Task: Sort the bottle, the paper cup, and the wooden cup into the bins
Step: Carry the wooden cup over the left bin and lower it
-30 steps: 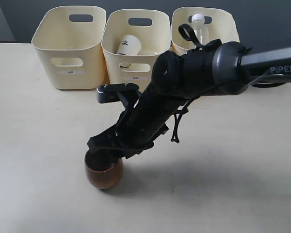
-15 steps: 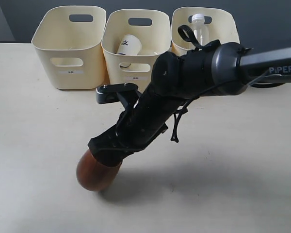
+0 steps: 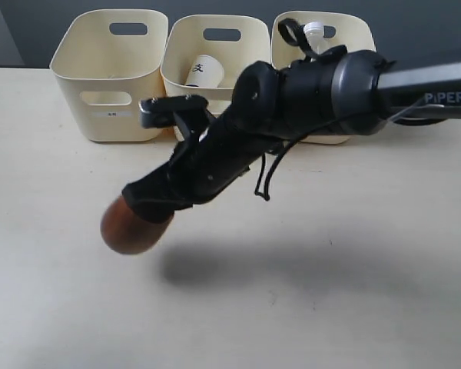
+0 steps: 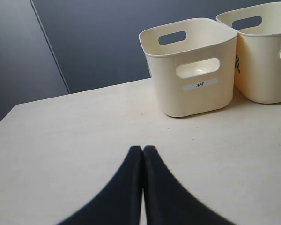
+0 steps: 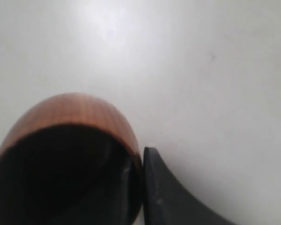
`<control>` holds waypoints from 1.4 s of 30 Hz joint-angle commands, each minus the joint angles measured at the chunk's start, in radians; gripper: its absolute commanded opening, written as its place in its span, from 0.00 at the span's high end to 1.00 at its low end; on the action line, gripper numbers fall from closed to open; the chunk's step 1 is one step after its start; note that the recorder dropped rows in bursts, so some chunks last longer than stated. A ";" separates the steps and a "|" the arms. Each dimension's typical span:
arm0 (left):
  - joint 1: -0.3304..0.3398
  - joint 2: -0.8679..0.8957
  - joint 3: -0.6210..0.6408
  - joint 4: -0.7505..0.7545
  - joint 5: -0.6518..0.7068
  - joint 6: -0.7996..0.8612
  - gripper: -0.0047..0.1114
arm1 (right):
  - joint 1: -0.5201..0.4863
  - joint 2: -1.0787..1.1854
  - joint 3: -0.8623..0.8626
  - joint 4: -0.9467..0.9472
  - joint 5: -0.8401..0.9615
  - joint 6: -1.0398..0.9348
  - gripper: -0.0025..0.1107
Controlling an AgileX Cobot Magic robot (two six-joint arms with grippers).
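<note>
We just lifted the wooden cup (image 3: 127,231), right gripper (image 3: 154,207) squeezing its rim (left gripper (image 4: 143,149) pressed together, idle); last bin (image 3: 81,84) next.

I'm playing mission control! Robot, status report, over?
Right gripper shut on wooden cup, cup off the table. Left gripper shut, empty. Nothing blocking the left bin.

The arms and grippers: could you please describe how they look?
The right arm is a rounded grey-and-black body on a grey tube marked PIPER in white, with thin black cables looping beside it. The right gripper is matte black. The left gripper shows two smooth black fingers tapering to points.
</note>
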 commanded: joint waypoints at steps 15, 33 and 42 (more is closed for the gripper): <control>-0.003 -0.005 0.001 0.006 -0.005 -0.002 0.96 | -0.003 -0.010 -0.391 0.000 -0.383 -0.009 0.98; -0.003 -0.005 0.001 0.006 -0.005 -0.002 0.96 | -0.080 0.333 -0.715 0.073 -0.468 0.037 0.98; -0.003 -0.005 0.001 0.006 -0.005 -0.002 0.96 | -0.091 0.432 -0.762 0.064 -0.517 0.022 0.98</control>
